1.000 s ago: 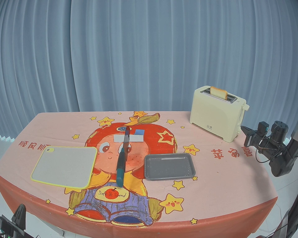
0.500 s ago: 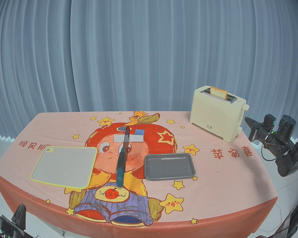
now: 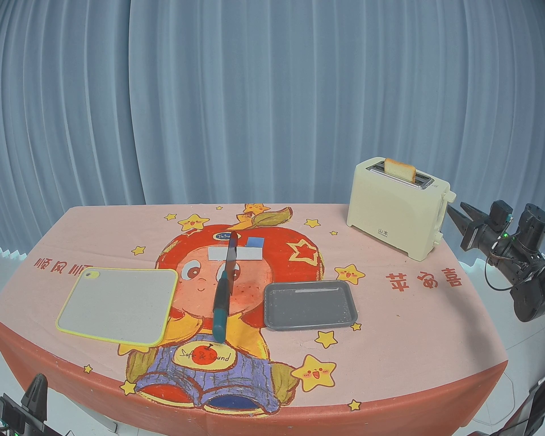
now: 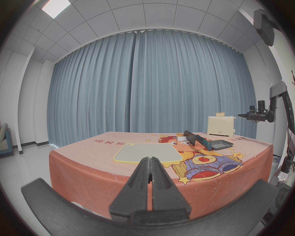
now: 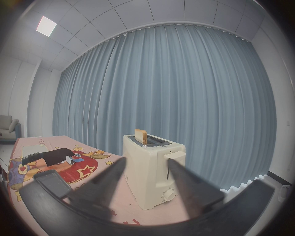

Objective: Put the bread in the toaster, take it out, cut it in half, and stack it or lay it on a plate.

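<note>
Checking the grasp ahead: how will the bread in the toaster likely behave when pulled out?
The bread looks thin and browned, so probably light and stiff, yet crumbly under a hard pinch. It stands upright in the toaster slot with only its top showing, so it should slide straight up.

This looks like a test room or a studio: a long blue-grey curtain hangs wall to wall, the ceiling has white square tiles and a flat light, the floor is shiny and pale, and one table wears a cartoon cloth.

cream toaster, grey plate, teal-handled knife
</note>
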Controlling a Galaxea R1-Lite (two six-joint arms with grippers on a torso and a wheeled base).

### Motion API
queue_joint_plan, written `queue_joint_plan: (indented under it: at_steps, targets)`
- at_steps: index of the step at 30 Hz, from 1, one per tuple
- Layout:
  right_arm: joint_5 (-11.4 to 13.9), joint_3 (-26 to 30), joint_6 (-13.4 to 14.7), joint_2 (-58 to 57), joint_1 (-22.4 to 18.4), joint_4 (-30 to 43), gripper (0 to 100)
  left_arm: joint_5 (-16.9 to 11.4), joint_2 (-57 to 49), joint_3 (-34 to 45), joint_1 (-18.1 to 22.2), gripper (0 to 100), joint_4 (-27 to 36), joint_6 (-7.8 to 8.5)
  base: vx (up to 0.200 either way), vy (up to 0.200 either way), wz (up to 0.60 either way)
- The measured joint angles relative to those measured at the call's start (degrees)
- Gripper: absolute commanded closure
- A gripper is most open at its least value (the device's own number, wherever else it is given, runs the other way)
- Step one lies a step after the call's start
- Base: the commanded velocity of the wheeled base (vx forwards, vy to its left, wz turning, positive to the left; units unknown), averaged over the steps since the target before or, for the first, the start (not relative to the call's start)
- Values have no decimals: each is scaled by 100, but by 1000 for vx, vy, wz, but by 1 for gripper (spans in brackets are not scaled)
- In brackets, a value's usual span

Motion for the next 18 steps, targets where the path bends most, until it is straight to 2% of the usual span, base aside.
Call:
queue_joint_plan:
  at_steps: [18]
  targets:
    - [-4,30,17,-306,66,55,0,-2,0,0,0,100,0,0,0,0,0]
